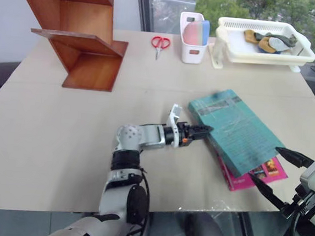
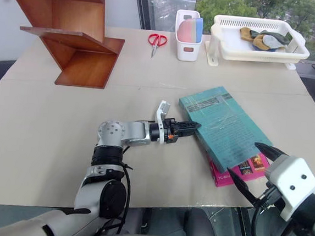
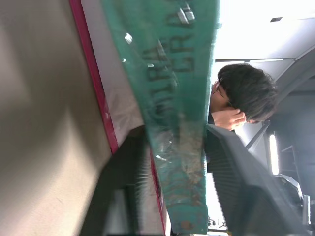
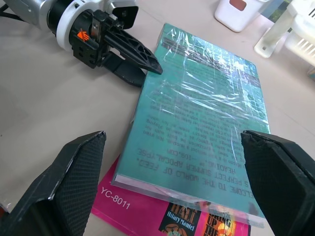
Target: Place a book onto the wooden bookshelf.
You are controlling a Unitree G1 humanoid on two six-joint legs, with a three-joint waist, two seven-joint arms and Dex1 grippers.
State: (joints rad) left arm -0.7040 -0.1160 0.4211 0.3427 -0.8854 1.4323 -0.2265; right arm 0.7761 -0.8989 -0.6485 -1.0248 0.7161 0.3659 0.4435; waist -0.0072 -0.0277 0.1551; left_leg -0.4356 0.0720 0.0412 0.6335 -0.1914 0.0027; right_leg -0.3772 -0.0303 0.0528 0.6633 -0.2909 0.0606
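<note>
The teal-green book (image 1: 236, 130) lies flat at the table's right, resting on a magenta-pink book (image 1: 251, 178). From its left side, my left gripper (image 1: 203, 130) has one black finger on the cover and the other under the edge; the left wrist view shows the book's edge (image 3: 182, 162) filling the gap between them. My right gripper (image 1: 264, 163) hovers open just above the book's near corner, and its two fingers (image 4: 74, 182) stand wide to either side of the cover. The wooden bookshelf (image 1: 82, 34) stands at the far left of the table.
Red scissors (image 1: 161, 42), a white container (image 1: 193, 38) and a white basket (image 1: 263, 41) holding items line the table's far edge. A person (image 3: 246, 93) appears beyond the book in the left wrist view. Bare tabletop (image 1: 63, 126) lies between the book and the shelf.
</note>
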